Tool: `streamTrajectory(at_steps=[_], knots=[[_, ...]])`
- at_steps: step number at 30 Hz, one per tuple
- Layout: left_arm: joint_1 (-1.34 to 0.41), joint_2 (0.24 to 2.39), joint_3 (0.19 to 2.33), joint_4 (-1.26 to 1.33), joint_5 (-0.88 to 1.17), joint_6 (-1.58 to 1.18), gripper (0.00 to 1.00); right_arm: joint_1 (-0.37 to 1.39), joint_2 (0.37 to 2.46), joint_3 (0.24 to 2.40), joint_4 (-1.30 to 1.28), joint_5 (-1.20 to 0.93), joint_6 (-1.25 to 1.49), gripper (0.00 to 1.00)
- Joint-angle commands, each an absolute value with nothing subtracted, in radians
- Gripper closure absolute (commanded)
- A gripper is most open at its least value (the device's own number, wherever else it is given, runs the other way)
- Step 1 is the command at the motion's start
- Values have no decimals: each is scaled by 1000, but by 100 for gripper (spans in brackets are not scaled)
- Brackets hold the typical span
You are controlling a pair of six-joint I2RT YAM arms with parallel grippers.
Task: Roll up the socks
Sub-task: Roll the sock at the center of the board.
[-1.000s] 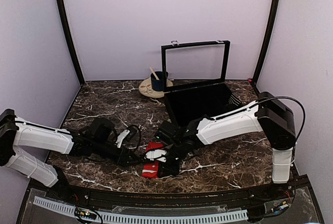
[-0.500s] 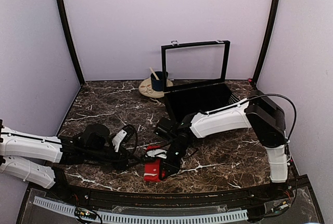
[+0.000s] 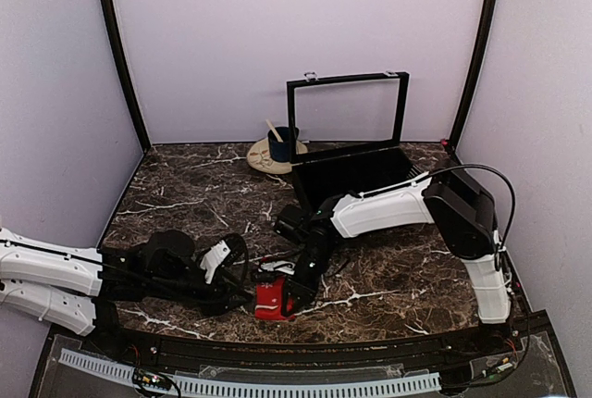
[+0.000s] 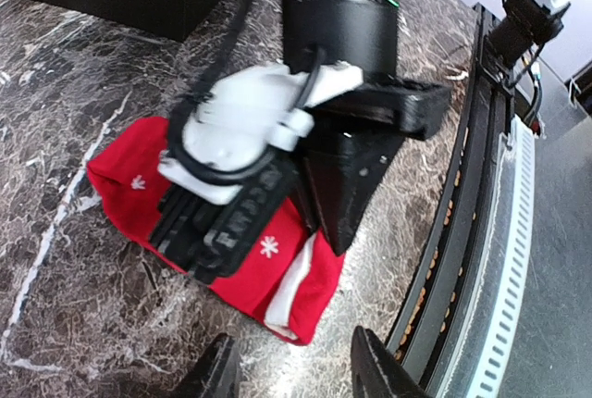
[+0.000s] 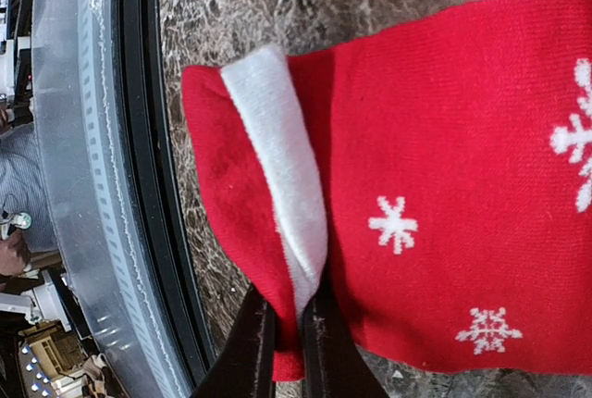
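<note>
Dark veined marble covers the table [image 3: 185, 185], with pale lilac walls behind it. Furthest left, my left gripper [image 3: 237, 279] lies low over the stone. Its jaws are partly spread with nothing between them, and its tips point at the socks [image 3: 268, 300] without touching them, as far as its wrist view shows. The socks sit close to the table's near edge, between my two grippers. They make a small red bundle with white snowflakes, folded so that a white band [image 5: 277, 167] shows along one end. I judge them very light, limp and harmless to squeeze. The knit should give the pads good friction, but with no stiffness a fold will slump open once released. The place to hold is the doubled end, biting through every layer at once rather than the top one only. Just right of the bundle, my right gripper [image 3: 294, 296] is closed narrowly on exactly that end, pinching red fabric and white band together. Further right, the black box [image 3: 356, 185] stands open, well apart.
</note>
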State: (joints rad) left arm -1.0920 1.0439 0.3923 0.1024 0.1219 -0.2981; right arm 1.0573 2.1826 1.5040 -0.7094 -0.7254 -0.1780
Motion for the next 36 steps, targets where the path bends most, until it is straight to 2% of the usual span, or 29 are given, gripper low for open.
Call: streamTrajectory(at_steps=[1, 18, 36], knots=[[-1122, 1071, 435, 63, 122, -236, 56, 1040, 2226, 1543, -743, -719, -170, 100], [-1154, 1309, 528, 98, 154, -101, 55, 1025, 2290, 1643, -854, -763, -205, 100], [-1155, 1440, 580, 112, 127, -31, 54, 1014, 2322, 1681, -885, -797, -217, 100]])
